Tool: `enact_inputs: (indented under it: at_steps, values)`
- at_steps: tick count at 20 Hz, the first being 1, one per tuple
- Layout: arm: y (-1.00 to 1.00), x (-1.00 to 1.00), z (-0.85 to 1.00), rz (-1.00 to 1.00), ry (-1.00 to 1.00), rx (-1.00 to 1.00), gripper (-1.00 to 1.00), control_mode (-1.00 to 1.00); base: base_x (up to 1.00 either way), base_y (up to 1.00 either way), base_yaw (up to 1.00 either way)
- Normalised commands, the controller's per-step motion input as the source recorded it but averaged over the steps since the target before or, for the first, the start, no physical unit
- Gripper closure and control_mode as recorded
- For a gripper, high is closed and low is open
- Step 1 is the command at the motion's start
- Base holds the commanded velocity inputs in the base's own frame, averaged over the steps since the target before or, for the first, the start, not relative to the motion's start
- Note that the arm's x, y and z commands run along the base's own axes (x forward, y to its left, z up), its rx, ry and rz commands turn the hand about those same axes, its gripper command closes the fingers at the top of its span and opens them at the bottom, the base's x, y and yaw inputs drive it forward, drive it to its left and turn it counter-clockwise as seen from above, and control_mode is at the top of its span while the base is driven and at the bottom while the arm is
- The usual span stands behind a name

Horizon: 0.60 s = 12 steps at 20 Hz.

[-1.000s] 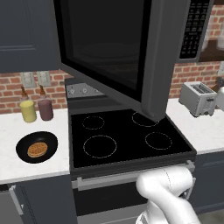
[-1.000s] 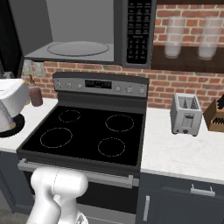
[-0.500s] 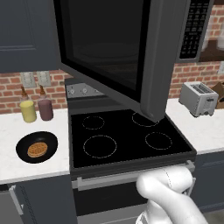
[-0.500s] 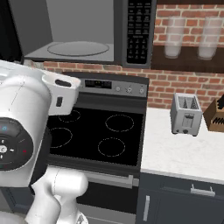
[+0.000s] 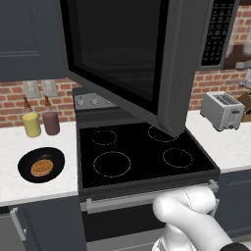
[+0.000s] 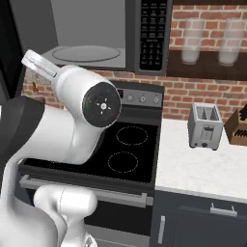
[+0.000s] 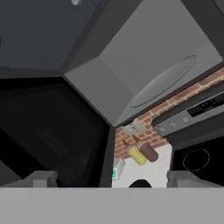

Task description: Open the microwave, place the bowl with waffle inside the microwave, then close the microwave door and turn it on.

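The microwave (image 6: 91, 34) hangs above the stove with its cavity and glass turntable (image 6: 87, 53) exposed. The microwave door (image 5: 132, 59) stands swung wide out over the burners. The black bowl (image 5: 41, 165) rests on the left counter, the golden waffle (image 5: 42, 167) at its centre. In the hand view my gripper (image 7: 113, 180) is open, its fingertips (image 7: 41, 179) wide apart with nothing between them. It looks up at the microwave cavity (image 7: 148, 65) and the door's (image 7: 52, 131) inner side. My arm (image 6: 72, 125) bends across the stove's left half.
A yellow bottle (image 5: 31, 122) and a maroon bottle (image 5: 50, 120) stand behind the bowl. The black stovetop (image 5: 142, 157) lies under the door. A silver toaster (image 6: 205, 125) and a knife block (image 6: 239, 128) sit on the right counter. Glass jars (image 6: 193, 41) line a shelf.
My arm has swung up past the right base camera and now bends over the stove's left half. The microwave door stays open, the bowl has not moved, and the gripper stays open.
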Motion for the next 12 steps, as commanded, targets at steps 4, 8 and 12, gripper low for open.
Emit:
enact_inputs:
  at_steps: [4,8,12]
  values:
    - [0.53,0.69,-0.24,0.19,0.23,0.27,-1.00,-1.00,0.00,0.00,0.00]
    - [0.56,0.48,-0.08,0.19,0.21,0.15,-1.00,-1.00,0.00,0.00,0.00]
    - [0.43,0.36,0.00,0.20,0.20,0.12,-1.00,-1.00,0.00,0.00,0.00]
